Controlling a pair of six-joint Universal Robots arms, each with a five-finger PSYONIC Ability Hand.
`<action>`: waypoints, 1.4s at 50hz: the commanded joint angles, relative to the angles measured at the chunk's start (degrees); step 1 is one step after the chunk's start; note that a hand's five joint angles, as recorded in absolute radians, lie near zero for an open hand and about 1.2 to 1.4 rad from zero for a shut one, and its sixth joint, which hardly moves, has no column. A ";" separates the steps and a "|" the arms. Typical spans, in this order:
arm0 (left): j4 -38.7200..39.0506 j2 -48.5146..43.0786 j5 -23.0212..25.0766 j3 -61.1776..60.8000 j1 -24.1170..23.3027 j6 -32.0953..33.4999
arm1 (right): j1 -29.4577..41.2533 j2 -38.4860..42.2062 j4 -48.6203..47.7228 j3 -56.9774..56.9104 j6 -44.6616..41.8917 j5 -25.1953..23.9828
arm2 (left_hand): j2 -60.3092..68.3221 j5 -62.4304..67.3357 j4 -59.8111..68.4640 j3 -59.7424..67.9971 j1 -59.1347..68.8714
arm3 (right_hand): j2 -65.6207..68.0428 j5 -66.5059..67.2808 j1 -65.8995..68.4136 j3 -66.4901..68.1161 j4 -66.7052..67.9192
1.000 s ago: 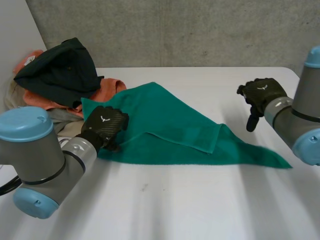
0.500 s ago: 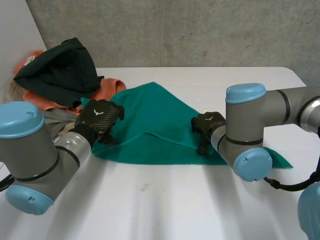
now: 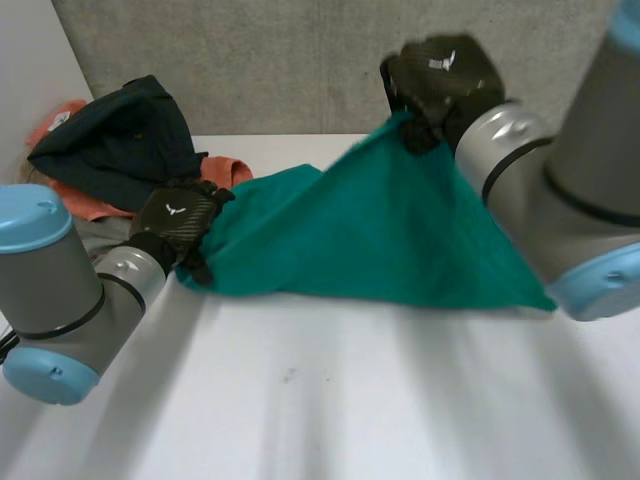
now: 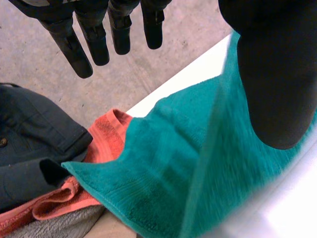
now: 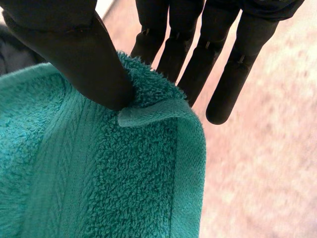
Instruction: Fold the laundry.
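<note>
A green towel (image 3: 380, 230) lies on the white table (image 3: 330, 400), and one corner of it is pulled up high into a tent shape. My right hand (image 3: 440, 75) holds that raised corner above the table's far side. In the right wrist view the thumb (image 5: 64, 44) pinches the towel's hemmed corner (image 5: 148, 111) against straight fingers. My left hand (image 3: 175, 220) is moving above the towel's left edge, beside the laundry pile. In the left wrist view its fingers (image 4: 94, 39) are straight and spread above the towel (image 4: 163, 168), holding nothing.
A laundry pile sits at the table's far left: a dark garment (image 3: 120, 140) on top, an orange cloth (image 3: 225, 170) and a grey cloth (image 4: 59, 225) beneath. A concrete wall (image 3: 300, 60) stands behind the table.
My right hand came in to the towel, pinched a corner and lifted it high toward the back. My left hand slid left to the towel's edge and its fingers opened.
</note>
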 commanded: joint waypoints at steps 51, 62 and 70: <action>-21.48 -2.84 0.48 6.98 -2.81 3.24 | -14.66 -22.70 8.21 4.53 6.88 -10.93 | 9.20 8.25 9.60 8.85 9.15 | 12.51 12.85 14.93 12.23 11.67; -19.19 -5.83 -2.15 5.12 -7.91 -5.72 | -5.68 -20.85 8.21 -0.83 6.63 -5.67 | 7.50 6.56 7.91 7.16 7.46 | 12.51 12.85 14.93 12.23 11.67; -19.80 -10.92 -3.12 9.60 -12.56 -8.18 | 0.64 -18.65 8.21 -7.41 6.89 -0.49 | 8.01 7.06 8.41 7.66 7.96 | 12.51 12.85 14.93 12.23 11.67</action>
